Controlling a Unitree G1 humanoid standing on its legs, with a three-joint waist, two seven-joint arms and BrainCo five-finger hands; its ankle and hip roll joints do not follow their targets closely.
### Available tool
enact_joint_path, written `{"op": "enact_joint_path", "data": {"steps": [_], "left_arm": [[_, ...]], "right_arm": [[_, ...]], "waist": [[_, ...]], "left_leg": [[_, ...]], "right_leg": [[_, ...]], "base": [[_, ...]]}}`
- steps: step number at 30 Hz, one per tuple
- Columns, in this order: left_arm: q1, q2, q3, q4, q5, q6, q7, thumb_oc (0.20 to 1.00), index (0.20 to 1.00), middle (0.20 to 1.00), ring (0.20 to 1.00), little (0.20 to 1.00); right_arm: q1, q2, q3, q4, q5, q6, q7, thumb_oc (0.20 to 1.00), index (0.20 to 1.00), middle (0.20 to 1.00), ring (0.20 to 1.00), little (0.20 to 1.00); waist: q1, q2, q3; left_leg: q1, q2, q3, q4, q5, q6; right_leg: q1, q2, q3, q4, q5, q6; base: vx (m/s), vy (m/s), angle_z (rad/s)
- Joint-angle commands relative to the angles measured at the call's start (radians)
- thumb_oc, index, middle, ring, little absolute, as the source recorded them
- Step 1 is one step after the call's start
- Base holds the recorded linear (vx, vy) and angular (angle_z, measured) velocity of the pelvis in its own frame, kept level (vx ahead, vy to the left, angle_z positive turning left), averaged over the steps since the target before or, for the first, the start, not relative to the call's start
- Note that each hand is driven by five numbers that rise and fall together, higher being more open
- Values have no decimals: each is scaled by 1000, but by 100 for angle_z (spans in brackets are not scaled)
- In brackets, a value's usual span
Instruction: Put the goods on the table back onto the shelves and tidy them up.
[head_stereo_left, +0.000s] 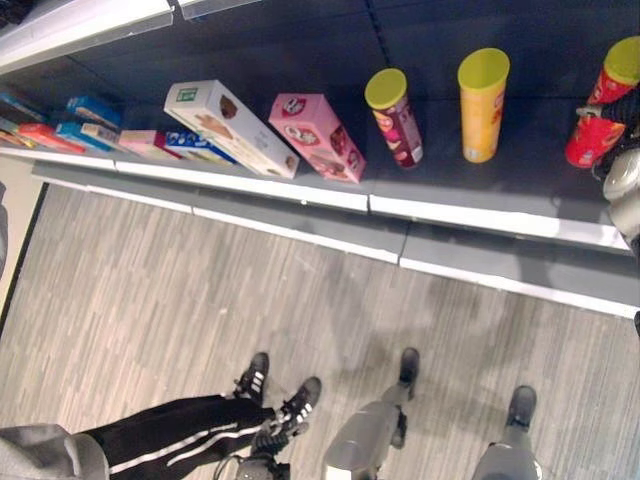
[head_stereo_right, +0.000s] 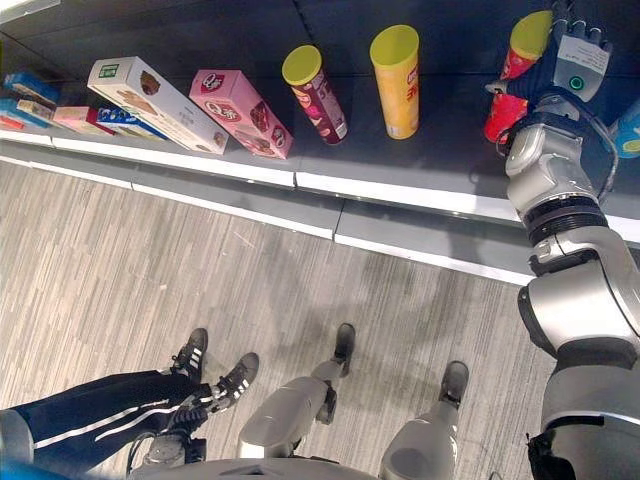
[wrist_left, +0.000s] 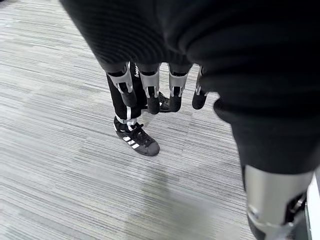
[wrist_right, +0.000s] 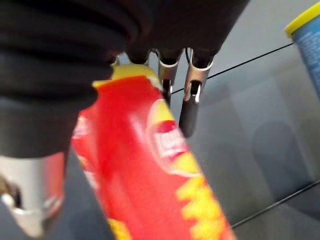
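Note:
A red tube can with a yellow lid (head_stereo_right: 512, 75) leans on the dark shelf (head_stereo_right: 420, 195) at the far right. My right hand (head_stereo_right: 572, 62) is up against it, with the thumb across the can's body and the fingers (wrist_right: 189, 100) reaching straight past the lid. Close up, the red can (wrist_right: 150, 170) lies along the palm. A blue can with a yellow lid (wrist_right: 306, 47) stands just beyond it. My left hand (wrist_left: 150, 85) hangs low over the floor, fingers relaxed and holding nothing.
Along the shelf stand a yellow can (head_stereo_left: 483, 105), a maroon can (head_stereo_left: 395, 118), a pink box (head_stereo_left: 318, 136), a white box (head_stereo_left: 232, 128) and blue and red boxes (head_stereo_left: 90, 118). A person's striped trouser leg and sneakers (head_stereo_left: 270, 390) are on the grey floor, lower left.

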Motion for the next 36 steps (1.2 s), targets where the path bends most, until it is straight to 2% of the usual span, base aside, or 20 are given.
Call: {"op": "enact_joint_path", "data": {"steps": [1, 6, 10, 13, 15, 17, 18, 19, 21, 22, 25, 26, 27, 29, 30, 33, 35, 36], "left_arm": [[-59, 54, -53, 32, -40, 4, 34, 1000, 1000, 1000, 1000, 1000], [-67, 49, -57, 34, -27, 10, 32, 1000, 1000, 1000, 1000, 1000], [-70, 47, -41, 35, -12, 21, 30, 1000, 1000, 1000, 1000, 1000], [-73, 46, -18, 39, 3, 34, 29, 1000, 1000, 1000, 1000, 1000], [-78, 49, 14, 53, 46, 58, 23, 1000, 1000, 1000, 1000, 1000], [-78, 50, 25, 55, 65, 66, 18, 1000, 1000, 1000, 1000, 1000], [-75, 51, 51, 64, 101, 81, 16, 1000, 1000, 1000, 1000, 1000], [-76, 52, 65, 72, 123, 86, 18, 1000, 1000, 1000, 1000, 1000], [-74, 54, 62, 72, 123, 86, 18, 1000, 1000, 1000, 1000, 1000], [-65, 53, 93, 79, 147, 97, 21, 1000, 1000, 1000, 1000, 1000], [-46, 50, 128, 69, 176, 102, 24, 1000, 1000, 1000, 1000, 1000], [-45, 51, 127, 68, 176, 102, 24, 1000, 1000, 1000, 1000, 1000], [-30, 49, 131, 50, 191, 101, 7, 1000, 1000, 1000, 1000, 1000], [-13, 48, 140, 38, 201, 105, -25, 1000, 1000, 1000, 1000, 1000], [2, 47, 145, 29, 216, 104, -68, 1000, 1000, 1000, 1000, 1000], [5, 45, 143, 30, 220, 99, -82, 1000, 1000, 1000, 1000, 1000], [6, 41, 133, 31, 220, 94, -96, 1000, 1000, 1000, 1000, 1000], [2, 38, 124, 37, 222, 95, -104, 1000, 1000, 1000, 1000, 1000]], "right_arm": [[-74, -13, 48, -45, 3, -27, -56, 1000, 1000, 1000, 1000, 1000], [-34, 13, 14, -81, 16, -31, -71, 1000, 1000, 1000, 1000, 1000], [74, 55, -62, -214, 7, -39, -107, 1000, 1000, 1000, 1000, 1000], [225, 90, -129, -404, -30, -51, -89, 1000, 1000, 1000, 1000, 1000], [405, 130, -189, -584, -23, -97, -24, 1000, 1000, 1000, 1000, 1000], [476, 144, -205, -649, -7, -118, 12, 1000, 1000, 1000, 1000, 1000], [613, 162, -247, -760, 16, -150, 77, 1000, 1000, 1000, 1000, 1000], [680, 163, -266, -806, 40, -170, 110, 1000, 1000, 1000, 1000, 1000], [690, 163, -272, -814, 40, -168, 114, 1000, 1000, 1000, 1000, 1000], [815, 170, -315, -901, 91, -202, 180, 1000, 1000, 1000, 1000, 1000], [958, 169, -345, -995, 183, -255, 283, 1000, 1000, 1000, 1000, 1000], [963, 168, -349, -999, 184, -253, 286, 1000, 1000, 1000, 1000, 1000], [1061, 170, -371, -1024, 321, -293, 378, 1000, 1000, 1000, 1000, 1000], [1155, 165, -370, -1015, 463, -304, 511, 1000, 1000, 1000, 1000, 1000], [1257, 153, -352, -963, 544, -290, 629, 1000, 1000, 1000, 1000, 1000], [1285, 190, -333, -862, 570, -277, 652, 1000, 1000, 1000, 1000, 1000], [1291, 238, -313, -706, 580, -263, 658, 1000, 1000, 1000, 1000, 1000], [1293, 279, -302, -548, 562, -238, 650, 1000, 1000, 1000, 1000, 1000]], "waist": [[15, -9, -28], [8, -21, -30], [-6, -44, -35], [-24, -77, -46], [-50, -122, -62], [-58, -138, -68], [-81, -170, -81], [-94, -187, -88], [-90, -188, -89], [-109, -213, -102], [-141, -244, -118], [-138, -244, -119], [-157, -260, -129], [-177, -273, -144], [-193, -285, -163], [-204, -289, -172], [-212, -292, -182], [-216, -294, -190]], "left_leg": [[-1, 29, 33, 4, -24, -62], [3, 32, 40, 4, -26, -64], [11, 42, 60, 4, -33, -63], [25, 53, 74, 4, -42, -61], [45, 71, 98, 4, -52, -62], [53, 76, 107, 4, -56, -61], [70, 88, 129, 4, -60, -64], [80, 92, 141, 4, -63, -66], [82, 92, 143, 4, -63, -66], [102, 101, 164, 4, -72, -68], [127, 115, 197, 7, -80, -69], [129, 116, 200, 6, -80, -69], [141, 125, 219, 9, -80, -73], [151, 135, 234, 10, -77, -79], [165, 146, 248, 14, -78, -86], [172, 153, 256, 17, -79, -86], [181, 161, 262, 21, -78, -86], [188, 168, 265, 24, -77, -87]], "right_leg": [[-122, -46, 90, 248, -128, -1], [-113, -43, 91, 233, -121, -2], [-98, -35, 92, 210, -114, -4], [-82, -24, 94, 185, -107, -8], [-65, -10, 99, 160, -99, -11], [-58, -5, 101, 153, -97, -12], [-44, 6, 107, 140, -94, -15], [-37, 12, 112, 134, -92, -16], [-34, 12, 113, 132, -92, -16], [-22, 22, 123, 121, -90, -19], [-16, 39, 147, 106, -85, -22], [-15, 39, 149, 105, -85, -22], [-10, 49, 163, 99, -83, -24], [-6, 63, 173, 92, -83, -27], [3, 77, 183, 88, -91, -30], [7, 87, 192, 90, -96, -34], [12, 99, 199, 93, -102, -39], [19, 108, 200, 95, -107, -45]], "base": [[0, 0, 0], [-3, 1, 1], [-13, -7, 1], [4, -12, -1], [11, -60, -5], [10, -51, -2], [17, -68, -5], [16, -50, -9], [13, -29, -18], [23, -54, -35], [20, -46, -38], [2, -45, -57], [-5, -41, -47], [12, -68, -30], [25, -64, -36], [-5, -46, -23], [2, -52, -26], [-3, -59, -23]]}}
